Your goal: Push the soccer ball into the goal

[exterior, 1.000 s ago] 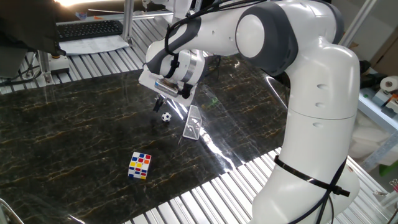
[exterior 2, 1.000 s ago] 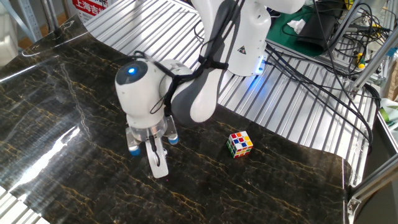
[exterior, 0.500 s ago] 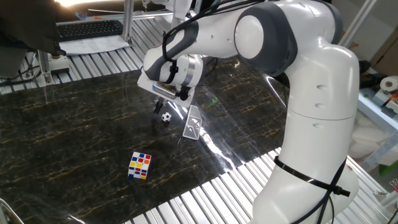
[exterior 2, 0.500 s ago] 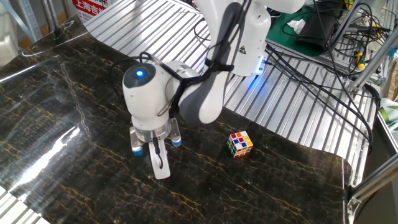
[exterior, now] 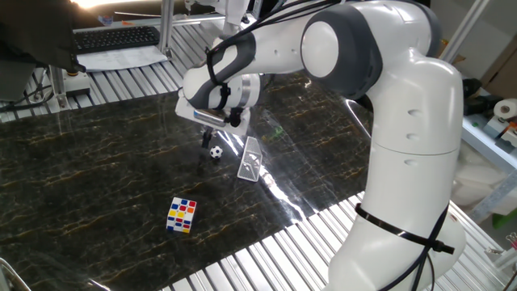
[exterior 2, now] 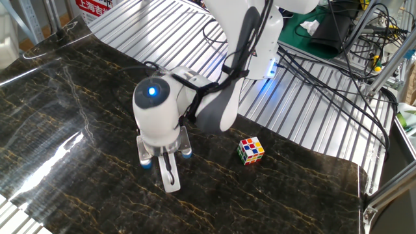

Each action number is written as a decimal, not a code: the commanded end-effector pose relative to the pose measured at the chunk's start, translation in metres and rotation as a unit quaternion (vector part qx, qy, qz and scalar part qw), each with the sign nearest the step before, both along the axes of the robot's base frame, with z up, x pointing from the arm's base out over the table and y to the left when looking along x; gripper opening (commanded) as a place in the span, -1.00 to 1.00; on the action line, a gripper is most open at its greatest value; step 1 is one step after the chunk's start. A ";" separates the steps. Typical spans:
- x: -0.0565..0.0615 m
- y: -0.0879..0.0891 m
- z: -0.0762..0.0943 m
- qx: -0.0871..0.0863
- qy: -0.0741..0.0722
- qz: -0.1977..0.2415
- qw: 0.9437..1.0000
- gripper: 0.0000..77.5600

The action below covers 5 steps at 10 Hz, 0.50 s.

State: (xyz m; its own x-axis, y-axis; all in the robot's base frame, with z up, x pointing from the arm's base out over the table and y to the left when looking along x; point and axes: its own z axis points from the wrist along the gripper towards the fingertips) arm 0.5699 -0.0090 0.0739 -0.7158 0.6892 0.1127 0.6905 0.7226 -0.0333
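Observation:
The soccer ball (exterior: 216,152), tiny and white with black patches, rests on the dark marble tabletop. Just to its right stands the goal (exterior: 251,159), a small pale frame with mesh. My gripper (exterior: 207,140) points down at the ball's upper left, on the side away from the goal; whether it touches the ball I cannot tell. In the other fixed view the gripper (exterior 2: 170,184) shows its white hand body, the black fingers hidden beneath, shut on nothing. The arm hides the ball and the goal there.
A multicoloured puzzle cube (exterior: 182,215) lies nearer the front edge, well left of the ball, and appears again as the cube (exterior 2: 251,150) beside the arm. Ribbed metal (exterior: 242,267) borders the marble top (exterior: 97,162). Cables (exterior 2: 325,78) trail behind the base.
The gripper has hardly shifted in either fixed view. Ball, goal and cube have not moved.

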 end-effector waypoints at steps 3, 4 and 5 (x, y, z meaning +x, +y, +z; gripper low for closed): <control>0.001 0.000 0.001 -0.033 0.030 0.036 0.998 -1.00; 0.001 0.000 0.001 -0.029 0.031 0.044 0.998 -1.00; 0.001 0.000 0.001 -0.019 0.029 0.047 0.998 -1.00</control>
